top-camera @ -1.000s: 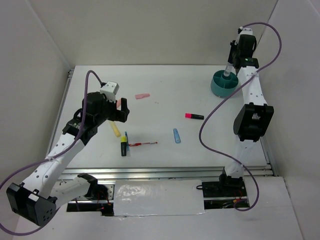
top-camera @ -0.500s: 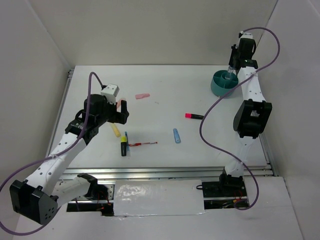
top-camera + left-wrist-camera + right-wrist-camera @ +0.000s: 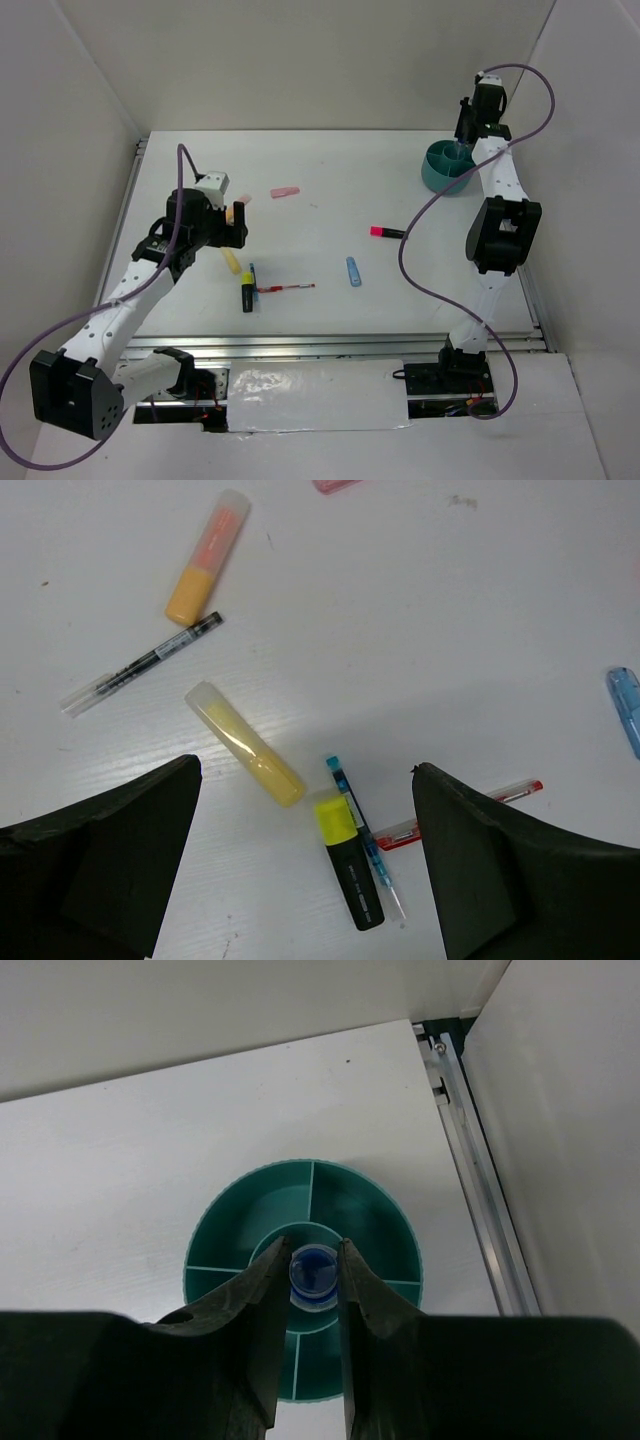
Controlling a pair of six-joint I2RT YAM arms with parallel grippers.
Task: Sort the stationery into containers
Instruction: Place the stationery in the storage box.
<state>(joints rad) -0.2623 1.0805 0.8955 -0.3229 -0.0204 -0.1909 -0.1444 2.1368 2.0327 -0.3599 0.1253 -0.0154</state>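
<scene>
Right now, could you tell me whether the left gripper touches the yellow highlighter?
Apart. The left wrist view shows bare table between the yellow highlighter and each finger of the open left gripper.

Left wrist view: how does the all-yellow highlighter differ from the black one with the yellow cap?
The all-yellow highlighter is pale yellow with a translucent cap; the black highlighter has a dark body and bright yellow cap. The all-yellow highlighter lies diagonally, the black highlighter nearly vertical in the frame. A thin blue pen lies alongside the black highlighter, none alongside the all-yellow highlighter. Both lie flat on the white table, unheld.
</scene>
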